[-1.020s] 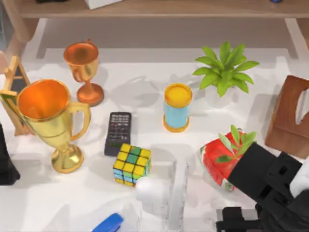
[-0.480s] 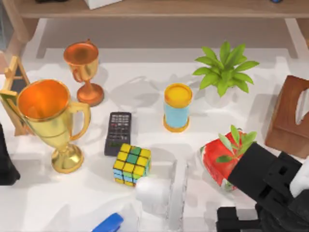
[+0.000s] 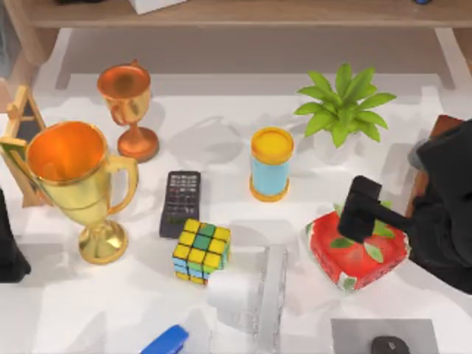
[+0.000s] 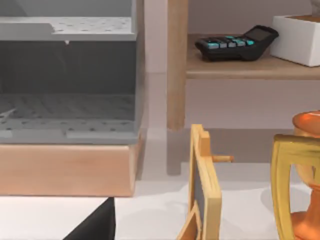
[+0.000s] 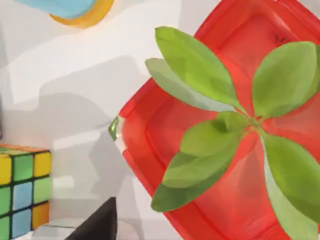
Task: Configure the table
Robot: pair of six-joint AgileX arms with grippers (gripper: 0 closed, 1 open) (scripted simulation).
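Hovering our right gripper (image 3: 359, 219) over the red potted plant (image 3: 357, 249) on the rigid, unliftable worktop (image 3: 221, 140), finger spread we can't tell.

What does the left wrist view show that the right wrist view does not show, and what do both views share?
Left wrist view alone: a black calculator on a light wooden shelf, a grey perforated rack, a small wooden easel.
Right wrist view alone: a red square pot with green leaves, a multicoloured puzzle cube, a blue cup with yellow base.
Both: the white table.
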